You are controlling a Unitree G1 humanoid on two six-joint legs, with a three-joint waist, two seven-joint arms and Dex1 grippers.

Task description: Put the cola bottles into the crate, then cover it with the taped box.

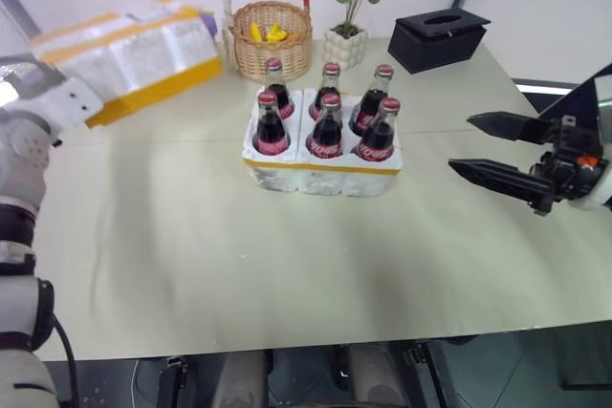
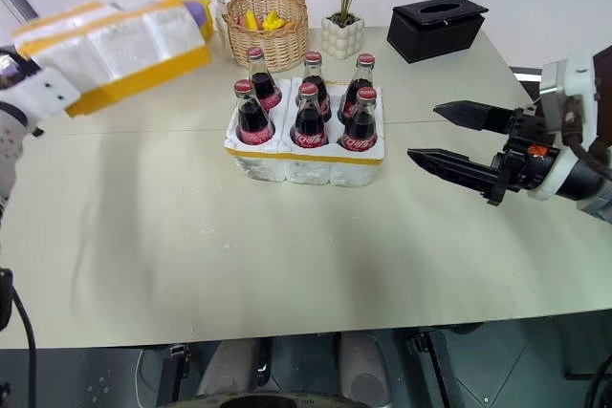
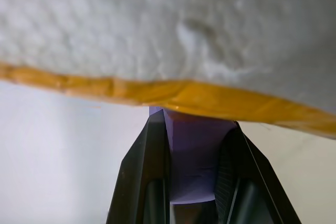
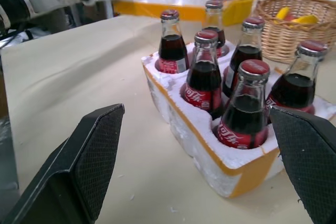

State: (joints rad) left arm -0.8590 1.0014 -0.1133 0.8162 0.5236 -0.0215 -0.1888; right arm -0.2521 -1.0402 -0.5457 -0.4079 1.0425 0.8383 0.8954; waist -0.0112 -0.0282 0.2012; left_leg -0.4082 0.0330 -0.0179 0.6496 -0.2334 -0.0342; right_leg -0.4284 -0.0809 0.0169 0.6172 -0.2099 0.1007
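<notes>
White script logo, Coca-Cola style, on red labels of the 6 cola bottles [image 4: 242,113]; not fully legible. Shipping label on the taped box [image 1: 143,50]: print too small to read.

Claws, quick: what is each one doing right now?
Left claw: shut on the taped box, lifted off the table.
Right claw: open, holding nothing.

The left arm [image 1: 29,155] is built of white, speckled shell segments joined by black ring-shaped joints, with a thin black cable looping beside its lowest segment. The right gripper [image 2: 430,136] has two long black fingers tapering to points, their inner pads [image 4: 100,150] cross-hatched. Behind them sits a black wrist block with a small orange mark and a white cuff.
</notes>
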